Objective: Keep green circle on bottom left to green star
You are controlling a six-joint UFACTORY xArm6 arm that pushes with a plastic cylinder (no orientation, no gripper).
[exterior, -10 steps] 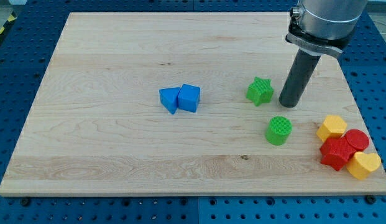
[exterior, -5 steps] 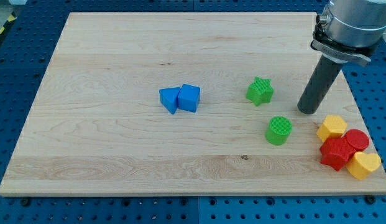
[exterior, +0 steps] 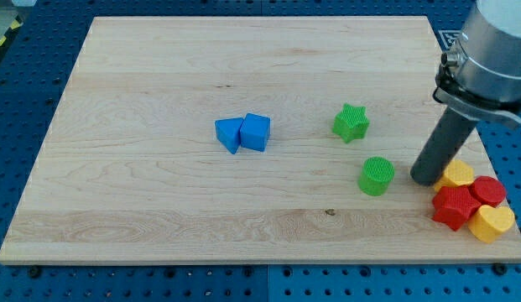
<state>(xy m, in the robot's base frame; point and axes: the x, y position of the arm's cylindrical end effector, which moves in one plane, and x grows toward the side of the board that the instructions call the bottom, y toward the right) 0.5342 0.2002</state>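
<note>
The green circle (exterior: pixel 377 175) lies on the wooden board right of centre. The green star (exterior: pixel 351 122) lies above it and slightly to its left, so the circle is at the star's lower right. My tip (exterior: pixel 425 179) rests on the board just right of the green circle, with a small gap between them, and close beside the upper yellow block.
A cluster at the board's (exterior: pixel 143 201) right edge holds a yellow block (exterior: pixel 455 174), a red circle (exterior: pixel 487 190), a red block (exterior: pixel 452 207) and a yellow heart (exterior: pixel 492 222). A blue triangle (exterior: pixel 229 134) and a blue cube (exterior: pixel 255 132) touch near the centre.
My tip has moved right and down, from beside the green star to just right of the green circle. The yellow block and the red circle have moved slightly right.
</note>
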